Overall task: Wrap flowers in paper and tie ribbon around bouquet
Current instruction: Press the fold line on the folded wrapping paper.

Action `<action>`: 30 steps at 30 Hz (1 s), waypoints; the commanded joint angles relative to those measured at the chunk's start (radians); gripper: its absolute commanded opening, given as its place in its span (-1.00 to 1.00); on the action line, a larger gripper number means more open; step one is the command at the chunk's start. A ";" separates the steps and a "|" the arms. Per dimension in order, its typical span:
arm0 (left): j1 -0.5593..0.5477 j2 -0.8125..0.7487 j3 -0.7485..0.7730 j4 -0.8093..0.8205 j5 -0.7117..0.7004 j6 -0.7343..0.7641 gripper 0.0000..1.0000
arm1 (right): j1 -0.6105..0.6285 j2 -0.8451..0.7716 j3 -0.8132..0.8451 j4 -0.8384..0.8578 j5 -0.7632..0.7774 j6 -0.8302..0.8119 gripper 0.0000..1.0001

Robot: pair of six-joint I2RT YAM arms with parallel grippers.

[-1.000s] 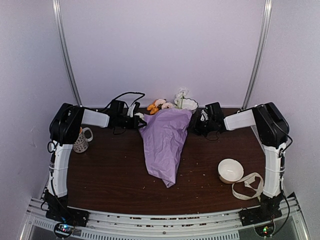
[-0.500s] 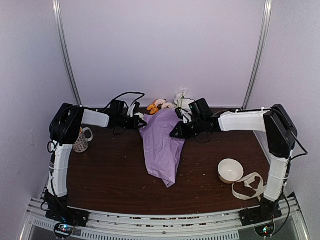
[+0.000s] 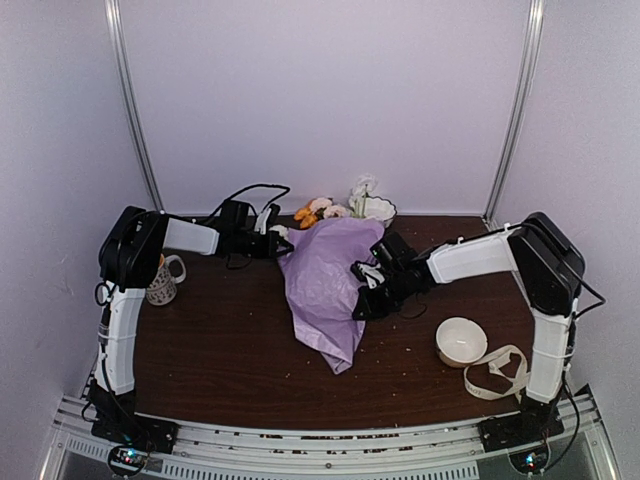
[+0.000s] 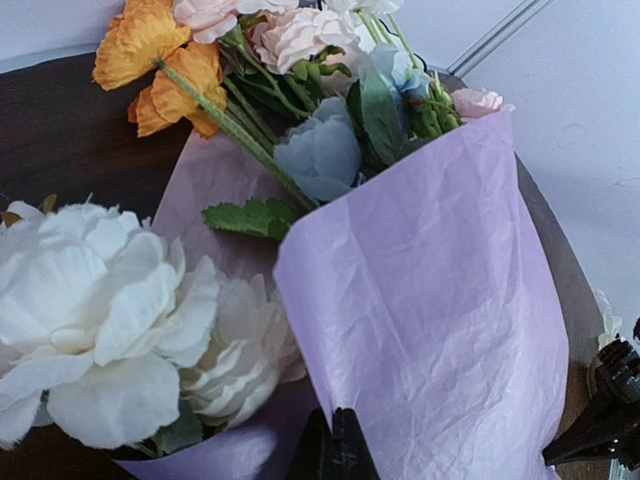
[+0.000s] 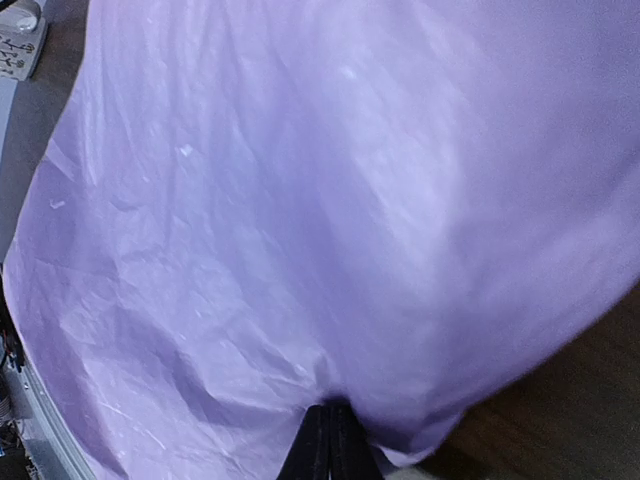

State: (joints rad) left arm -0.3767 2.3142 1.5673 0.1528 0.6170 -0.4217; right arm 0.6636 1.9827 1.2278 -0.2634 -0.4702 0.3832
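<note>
The bouquet point(image 3: 322, 300), a cone of crinkled lilac-purple paper point(image 3: 335, 250) with orange, pink and white flowers point(image 3: 325, 209) poking from its wide far end, is lying on the dark brown table point(image 3: 220, 350) in the top view, where we are seeing the left gripper point(image 3: 272, 240) at its far left edge and the right gripper point(image 3: 362, 298) at its right edge. In the left wrist view we are watching closed black fingertips point(image 4: 350, 452) pinching the paper's near edge. In the right wrist view the right gripper point(image 5: 327, 440) is likewise clamping closed on the sheet's lower edge.
</note>
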 commanded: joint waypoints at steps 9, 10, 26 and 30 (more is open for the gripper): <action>0.013 0.008 0.007 0.013 -0.020 -0.005 -1.00 | -0.004 -0.147 -0.018 -0.136 0.100 -0.078 -0.95; 0.014 0.008 0.007 0.014 -0.020 -0.005 -1.00 | 0.011 -0.156 -0.009 -0.128 0.085 -0.085 -0.93; 0.013 0.013 0.016 0.006 -0.018 -0.006 -1.00 | 0.276 0.084 0.214 -0.435 0.089 -0.334 -0.88; 0.013 0.013 0.016 0.008 -0.019 -0.006 -1.00 | 0.294 0.080 0.178 -0.462 0.124 -0.345 -0.88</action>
State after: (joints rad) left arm -0.3767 2.3146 1.5673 0.1493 0.6106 -0.4221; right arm 0.9436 2.0636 1.4330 -0.6079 -0.4221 0.0868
